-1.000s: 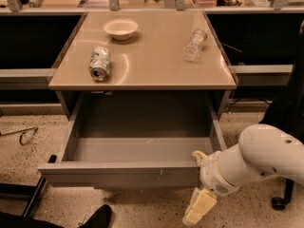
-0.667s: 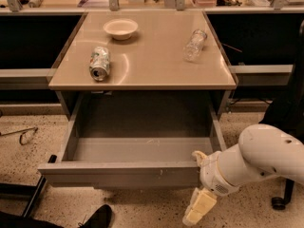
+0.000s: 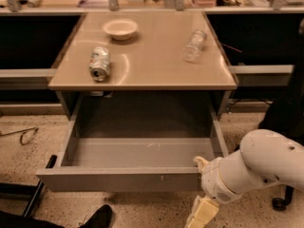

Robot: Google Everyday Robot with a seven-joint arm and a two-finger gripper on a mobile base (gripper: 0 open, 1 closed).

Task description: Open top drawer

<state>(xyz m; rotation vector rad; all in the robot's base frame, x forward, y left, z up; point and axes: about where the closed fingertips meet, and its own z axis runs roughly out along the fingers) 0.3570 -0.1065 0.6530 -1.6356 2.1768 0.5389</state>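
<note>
- Top drawer (image 3: 118, 178): wide grey handleless front, drawn well out from under the table. Its shallow grey tray shows a bare floor with a few pale scuffs right of centre.
- Table (image 3: 156, 72): glossy beige top directly above the drawer.
- White shallow bowl (image 3: 120, 28): upright at the rear left of the top. The inside shows plain white.
- Silver drinks can (image 3: 99, 64): on its side at front left, end facing the room.
- Clear plastic bottle (image 3: 194, 45): on its side at right. I cannot tell its contents.
- Gripper (image 3: 198, 187): cream fingers on a white arm (image 3: 266, 163), at the drawer front's right end. Fingers are spread wide, the upper one (image 3: 199, 162) at the front's top edge, the lower one (image 3: 202, 213) out in front of the drawer. Whether they touch the drawer is unclear.
- Black shoe (image 3: 97, 217): cut off at the bottom edge.
- Clutter along the back rail (image 3: 142, 4): cropped, not identifiable.
- Dark mass at right (image 3: 287, 108): unreadable.
</note>
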